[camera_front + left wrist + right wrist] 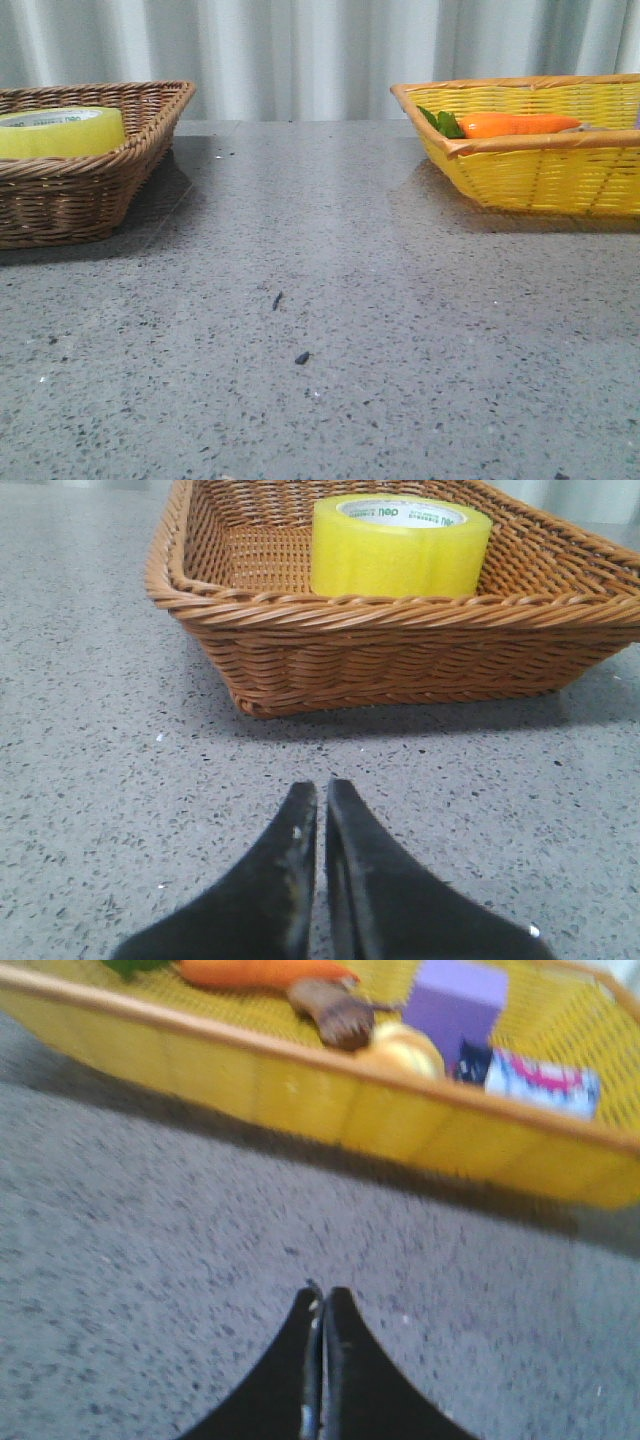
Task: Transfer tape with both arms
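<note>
The yellow tape roll [60, 131] with a white, green-printed core lies flat in the brown wicker basket [110, 185] at the left of the table. It also shows in the left wrist view [400, 548], inside that basket [400, 650]. My left gripper [322, 788] is shut and empty, low over the table in front of the basket. My right gripper [324, 1292] is shut and empty, over the table in front of the yellow basket [330, 1100]. Neither arm shows in the front view.
The yellow basket [540, 170] at the right holds an orange carrot [515, 124] with green leaves. In the right wrist view it also holds a purple block [455, 1005], a brown piece [330, 1010], a yellowish round thing [405, 1052] and a white packet [540, 1082]. A white curtain hangs behind.
</note>
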Controlling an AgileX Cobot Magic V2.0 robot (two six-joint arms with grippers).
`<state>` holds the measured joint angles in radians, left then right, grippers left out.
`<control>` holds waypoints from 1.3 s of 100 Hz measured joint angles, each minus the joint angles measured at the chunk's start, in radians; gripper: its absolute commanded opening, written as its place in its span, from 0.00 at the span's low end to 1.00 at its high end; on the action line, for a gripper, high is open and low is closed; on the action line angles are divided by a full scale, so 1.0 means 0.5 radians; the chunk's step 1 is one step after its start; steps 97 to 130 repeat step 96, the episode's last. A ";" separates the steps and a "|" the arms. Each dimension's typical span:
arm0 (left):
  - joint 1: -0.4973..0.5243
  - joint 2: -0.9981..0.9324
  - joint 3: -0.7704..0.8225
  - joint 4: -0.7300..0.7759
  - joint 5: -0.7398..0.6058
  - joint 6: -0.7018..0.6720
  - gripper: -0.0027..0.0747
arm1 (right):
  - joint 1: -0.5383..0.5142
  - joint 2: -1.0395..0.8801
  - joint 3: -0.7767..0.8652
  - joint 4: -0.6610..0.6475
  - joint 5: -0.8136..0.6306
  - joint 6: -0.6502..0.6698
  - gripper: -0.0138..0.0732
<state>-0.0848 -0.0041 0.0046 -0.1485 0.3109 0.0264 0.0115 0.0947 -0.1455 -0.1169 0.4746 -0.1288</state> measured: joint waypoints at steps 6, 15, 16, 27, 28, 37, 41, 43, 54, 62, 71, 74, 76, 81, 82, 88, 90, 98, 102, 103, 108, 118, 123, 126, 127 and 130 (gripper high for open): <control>0.000 0.000 0.000 0.000 0.000 0.000 0.01 | -0.056 -0.004 0.062 0.012 -0.029 0.001 0.09; 0.000 0.000 0.000 0.000 0.000 0.000 0.01 | -0.081 -0.063 0.132 0.020 -0.048 0.001 0.09; 0.000 0.000 0.000 0.000 0.000 0.000 0.01 | -0.081 -0.070 0.137 0.020 -0.048 0.001 0.09; 0.000 0.000 0.000 0.000 0.000 0.000 0.01 | -0.081 -0.190 0.237 0.020 -0.072 0.001 0.09; 0.000 0.000 0.000 0.000 0.000 0.000 0.01 | -0.081 -0.191 0.244 0.020 -0.076 0.001 0.09; 0.000 0.000 0.000 0.000 -0.005 0.000 0.01 | -0.081 -0.209 0.286 0.020 -0.153 0.001 0.09; 0.000 0.000 0.000 0.000 -0.005 0.000 0.01 | -0.086 -0.209 0.289 0.020 -0.179 0.001 0.09; 0.000 0.000 0.000 0.000 -0.005 0.000 0.01 | -0.090 -0.209 0.293 0.020 -0.196 0.001 0.09; -0.008 0.000 0.000 0.000 -0.005 0.000 0.01 | -0.093 -0.209 0.301 0.020 -0.264 0.002 0.09; -0.008 0.000 0.000 0.000 -0.005 0.000 0.01 | -0.098 -0.209 0.305 0.020 -0.272 0.002 0.09; -0.008 0.000 0.000 0.000 -0.005 0.000 0.01 | -0.098 -0.209 0.305 0.020 -0.275 0.002 0.09; -0.008 0.000 0.000 0.000 -0.005 0.000 0.01 | -0.098 -0.209 0.305 0.020 -0.275 0.005 0.09; -0.008 0.000 0.000 0.000 -0.005 0.000 0.01 | -0.098 -0.209 0.305 0.020 -0.275 0.005 0.09; -0.008 0.000 0.000 0.000 -0.005 0.000 0.01 | -0.098 -0.209 0.305 0.020 -0.277 0.005 0.09; -0.008 0.000 0.000 0.000 -0.005 0.000 0.01 | -0.098 -0.209 0.305 0.020 -0.277 0.005 0.09; -0.008 0.000 0.000 0.000 -0.005 0.000 0.01 | -0.098 -0.209 0.305 0.020 -0.277 0.005 0.09; -0.008 0.000 0.000 0.000 -0.005 0.000 0.01 | -0.098 -0.209 0.305 0.020 -0.277 0.005 0.09; -0.008 0.000 0.000 0.000 -0.005 0.000 0.01 | -0.098 -0.209 0.305 0.020 -0.280 0.005 0.09; -0.008 0.000 0.000 0.000 -0.005 0.000 0.01 | -0.098 -0.209 0.305 0.020 -0.280 0.005 0.09; -0.008 0.000 0.000 0.000 -0.005 0.000 0.01 | -0.098 -0.209 0.305 0.020 -0.280 0.005 0.09; -0.008 0.000 0.000 0.000 -0.005 0.000 0.01 | -0.098 -0.209 0.305 0.020 -0.280 0.005 0.09; -0.008 0.000 0.000 0.000 -0.005 0.000 0.01 | -0.098 -0.209 0.305 0.020 -0.280 0.005 0.09; -0.008 0.000 0.000 0.000 -0.005 0.000 0.01 | -0.098 -0.209 0.305 0.020 -0.280 0.005 0.09; -0.008 0.000 0.000 0.000 -0.005 0.000 0.01 | -0.098 -0.209 0.305 0.020 -0.280 0.005 0.09; -0.008 0.000 0.000 0.000 -0.005 0.000 0.01 | -0.098 -0.209 0.305 0.020 -0.280 0.005 0.09; -0.008 0.000 0.000 0.000 -0.005 0.000 0.01 | -0.098 -0.209 0.305 0.020 -0.280 0.005 0.09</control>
